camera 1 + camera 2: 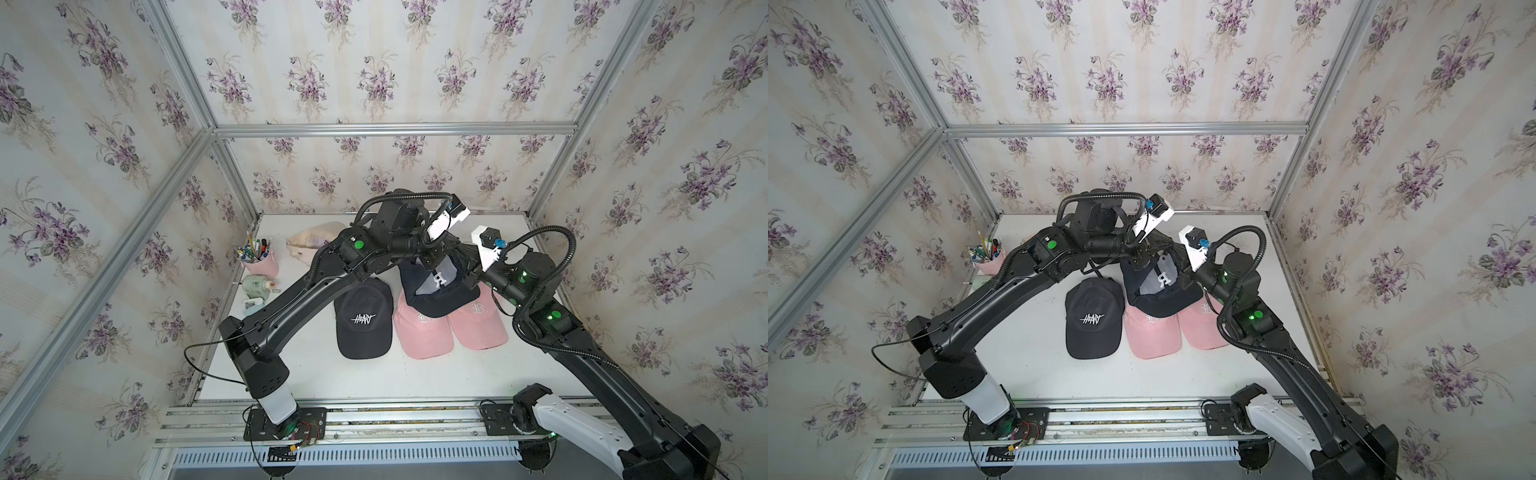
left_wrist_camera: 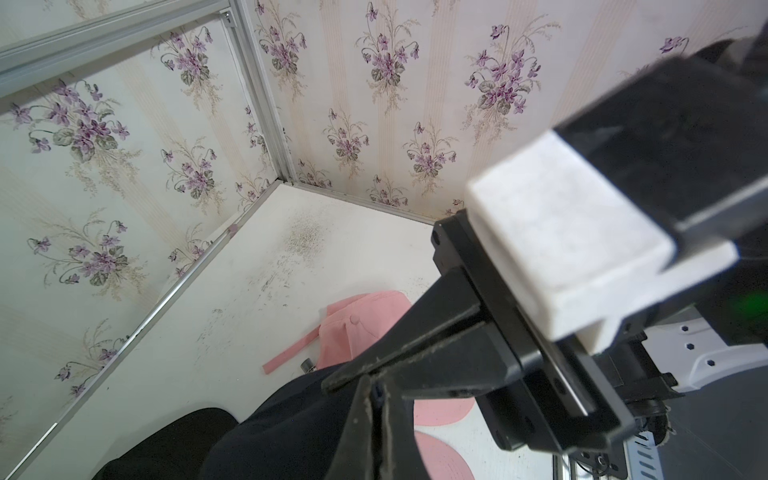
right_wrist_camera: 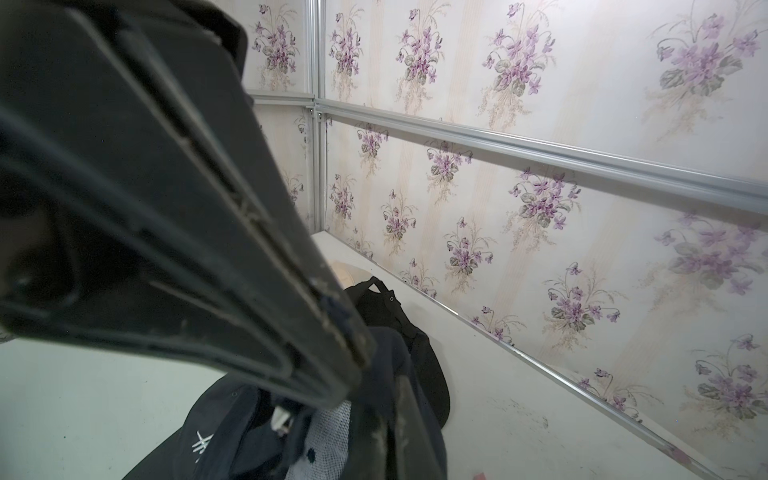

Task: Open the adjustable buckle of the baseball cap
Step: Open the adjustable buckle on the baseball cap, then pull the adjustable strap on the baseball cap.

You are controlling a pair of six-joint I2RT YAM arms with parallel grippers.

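Closest to the wrist lenses, the black fingers (image 3: 187, 249) of the right gripper (image 3: 357, 363) are being pressed together on a fold of the navy cap (image 3: 388, 349), and the left gripper (image 2: 376, 392) is being clamped on the same dark cloth, no gap being left between its jaws. In both top views the navy cap is being held up between the two grippers, toward the back of the white table (image 1: 332, 374). Its crown is being turned so that the grey mesh lining and a mirrored white letter R are being shown upward, while its brim is being draped over two pink caps (image 1: 422, 334). The buckle itself cannot be made out. A black cap (image 1: 363, 320) with white lettering is lying just beside the pink ones, brim toward the arm bases. Farther out, a pink cup (image 1: 262, 266) of pens and a pale bottle (image 1: 255, 286) are being kept at the table's edge by the floral wall, near a beige cloth bundle (image 1: 311, 243).
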